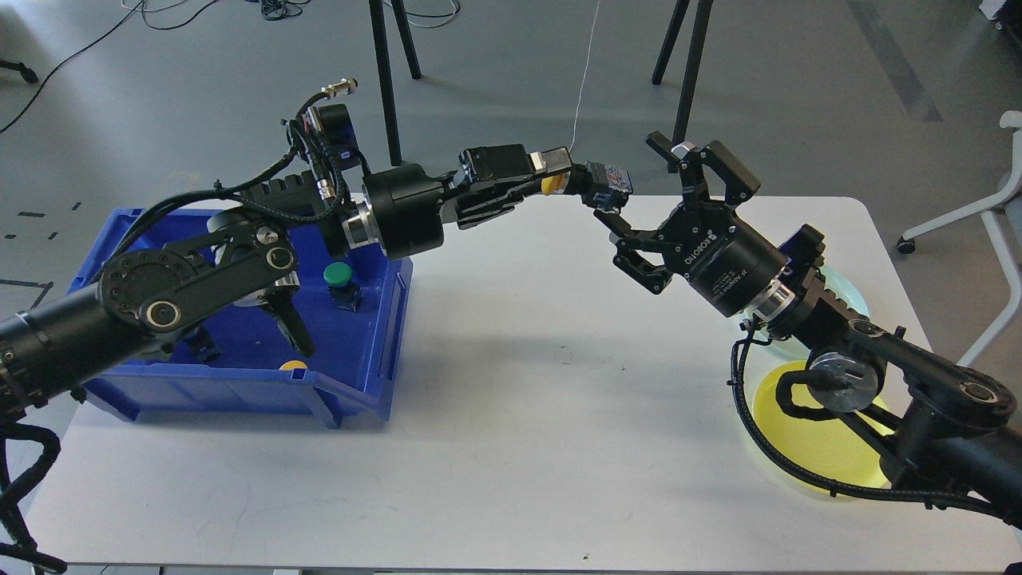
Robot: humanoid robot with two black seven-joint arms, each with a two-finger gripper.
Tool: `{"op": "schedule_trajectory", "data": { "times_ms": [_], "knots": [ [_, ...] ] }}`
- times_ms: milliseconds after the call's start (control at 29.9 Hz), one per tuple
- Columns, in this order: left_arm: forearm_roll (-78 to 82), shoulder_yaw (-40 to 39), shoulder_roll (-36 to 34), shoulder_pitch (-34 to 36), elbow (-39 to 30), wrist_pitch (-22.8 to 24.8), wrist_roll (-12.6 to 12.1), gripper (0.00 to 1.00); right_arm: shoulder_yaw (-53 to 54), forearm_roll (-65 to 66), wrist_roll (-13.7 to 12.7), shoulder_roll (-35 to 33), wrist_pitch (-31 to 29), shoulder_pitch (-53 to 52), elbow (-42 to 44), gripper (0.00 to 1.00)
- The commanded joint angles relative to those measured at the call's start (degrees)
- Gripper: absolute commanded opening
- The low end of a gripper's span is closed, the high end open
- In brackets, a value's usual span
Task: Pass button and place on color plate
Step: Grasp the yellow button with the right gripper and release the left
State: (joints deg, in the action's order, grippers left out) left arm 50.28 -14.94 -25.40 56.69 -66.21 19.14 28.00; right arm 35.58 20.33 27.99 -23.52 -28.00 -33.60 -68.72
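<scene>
A: Item one, yellow button (551, 184). Handling?

B: I judge it light, rigid, hard plastic, likely a bit slick on the cap. My left tool (559, 177) is clamped across the yellow cap, above the counter (511, 415). I'd take the dark blue body (608, 185) that sticks out, the free end.

A: Receiving side?

B: My right tool (675, 216) has its fingers spread wide, just beside that body, not touching.

A: Look?

B: Yellow round cap, blue block behind it. Yellow plate (806, 447) sits under my right arm.

right arm (918, 375) covers much of the yellow plate (806, 447) and nearly all of the pale blue plate (848, 289).
</scene>
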Motion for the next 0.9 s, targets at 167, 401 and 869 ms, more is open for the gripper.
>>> {"op": "schedule_trajectory", "data": {
  "times_ms": [167,401,869],
  "knots": [
    [-0.09,0.00,0.00,-0.01,0.03,0.02,0.00,0.09,-0.16,0.06,0.01,1.99,0.00,-0.06,0.08,0.77],
    [-0.09,0.00,0.00,-0.01,0.12,0.02,0.00,0.10,-0.16,0.41,0.01,1.81,0.00,-0.42,-0.01,0.33],
    [-0.09,0.00,-0.09,0.08,-0.06,-0.07,0.00,0.33,-1.21,0.15,0.01,1.37,0.00,-0.50,-0.01,0.00]
  ]
}}
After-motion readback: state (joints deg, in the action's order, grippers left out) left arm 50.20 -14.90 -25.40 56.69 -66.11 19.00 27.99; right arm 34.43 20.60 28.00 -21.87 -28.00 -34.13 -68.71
